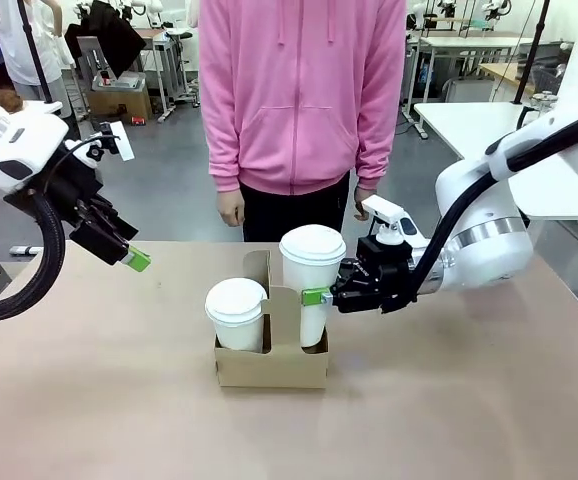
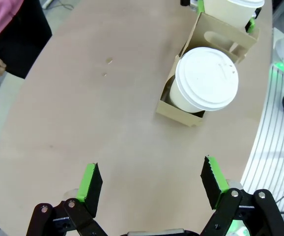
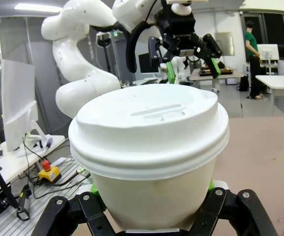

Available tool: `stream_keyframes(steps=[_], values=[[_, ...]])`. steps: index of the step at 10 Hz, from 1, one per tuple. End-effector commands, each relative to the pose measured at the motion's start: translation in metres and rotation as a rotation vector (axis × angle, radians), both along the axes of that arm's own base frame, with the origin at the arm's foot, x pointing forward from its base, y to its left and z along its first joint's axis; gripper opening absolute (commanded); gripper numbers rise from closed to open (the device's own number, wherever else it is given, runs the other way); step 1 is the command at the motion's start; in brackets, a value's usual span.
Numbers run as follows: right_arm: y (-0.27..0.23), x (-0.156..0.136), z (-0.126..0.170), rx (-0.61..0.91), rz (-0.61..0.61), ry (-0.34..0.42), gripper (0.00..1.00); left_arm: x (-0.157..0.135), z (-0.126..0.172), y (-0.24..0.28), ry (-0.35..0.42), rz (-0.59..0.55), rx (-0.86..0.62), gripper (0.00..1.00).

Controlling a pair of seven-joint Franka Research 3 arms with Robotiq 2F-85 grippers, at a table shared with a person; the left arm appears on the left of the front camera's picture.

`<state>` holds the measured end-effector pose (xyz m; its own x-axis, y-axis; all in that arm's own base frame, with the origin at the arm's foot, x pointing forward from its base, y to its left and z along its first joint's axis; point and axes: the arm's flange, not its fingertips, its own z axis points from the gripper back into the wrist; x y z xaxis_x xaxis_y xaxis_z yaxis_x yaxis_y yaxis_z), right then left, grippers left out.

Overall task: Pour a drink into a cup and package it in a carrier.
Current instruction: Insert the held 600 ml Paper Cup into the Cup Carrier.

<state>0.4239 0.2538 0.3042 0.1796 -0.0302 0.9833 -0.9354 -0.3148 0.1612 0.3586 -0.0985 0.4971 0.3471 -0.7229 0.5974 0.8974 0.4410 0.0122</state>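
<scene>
While the right gripper (image 1: 321, 296) clamps the tall cup (image 1: 310, 282) from the side, its green pads pressed against the paper wall, the cup is being lowered into the right-hand hole of the carrier (image 1: 271, 365). From the front its base still shows at the hole's mouth, not yet resting on the bottom. A lid covers it, so the drink is hidden. The short cup (image 1: 236, 312) fills the left-hand hole, just across the carrier's handle panel from the tall one. The left gripper (image 2: 152, 184) hangs well to the left of the carrier, above the table (image 1: 89, 400), fingers spread wide and holding nothing. The person (image 1: 299, 95) stands beyond the carrier, arms down.

The main risk, I judge, lies in the release. If the cup is not fully seated, opening the fingers could let it drop and tilt, and the lid may pop. A squeeze this firm might also dent the paper wall. Pulling back before the pads clear could drag the light carrier sideways or tip the short cup.
</scene>
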Motion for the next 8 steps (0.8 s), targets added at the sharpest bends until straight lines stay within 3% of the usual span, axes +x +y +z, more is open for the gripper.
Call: stream_keyframes(steps=[1, 8], values=[[0.006, 0.006, -0.003, 0.028, 0.013, -0.033, 0.80, 0.000, 0.001, 0.001, 0.005, -0.002, -0.018, 1.00], [0.007, 0.021, -0.041, -0.028, 0.107, -0.032, 0.80, 0.000, 0.001, 0.001, 0.005, -0.002, -0.018, 1.00]])
